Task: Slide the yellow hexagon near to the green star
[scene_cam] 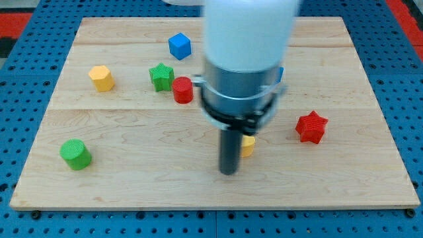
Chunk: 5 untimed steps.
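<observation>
- Camera view showed a pale wooden board (132,185) lying on a blue pegboard table (26,79), and the board's middle served as the landmark for everything else.
- The arm (246,59), white above and grey lower down, stood over that middle and ended in a straight dark rod.
- My tip (229,173) sat on the wood just below the middle, toward the view's bottom.
- There was no claw to open or close; the rod was bare and had hold of nothing.
- A yellow block (248,145), its shape mostly hidden by the rod, lay just to the tip's right and a little above it; whether they touched I could not tell.
- The yellow hexagon block (101,78) was far off to the upper left of the middle, well apart from the tip.
- The green star block (161,76) stood up and left of the middle, to the right of the hexagon with bare wood between them.
- A red cylinder block (183,90) sat just beside the star, on its lower right.
- A blue cube block (179,45) was above the middle, toward the view's top.
- A blue block (280,73) peeked out behind the arm's right edge, shape unclear.
- A red star block (311,127) lay to the right of the middle.
- A green cylinder block (75,154) rested at the lower left.
</observation>
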Available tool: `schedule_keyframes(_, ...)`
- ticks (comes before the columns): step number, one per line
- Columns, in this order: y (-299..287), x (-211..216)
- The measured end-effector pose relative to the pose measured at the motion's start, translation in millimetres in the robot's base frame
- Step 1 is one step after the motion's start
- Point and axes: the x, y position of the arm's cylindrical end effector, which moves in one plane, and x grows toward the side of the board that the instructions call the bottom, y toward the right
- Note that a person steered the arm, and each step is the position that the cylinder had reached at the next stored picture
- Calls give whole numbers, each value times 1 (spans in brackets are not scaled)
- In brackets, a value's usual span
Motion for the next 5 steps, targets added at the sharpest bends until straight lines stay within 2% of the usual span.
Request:
schedule_keyframes(1, -74, -20)
schedule_keyframes(4, -275, -177)
schedule_keyframes(5, -272, -195)
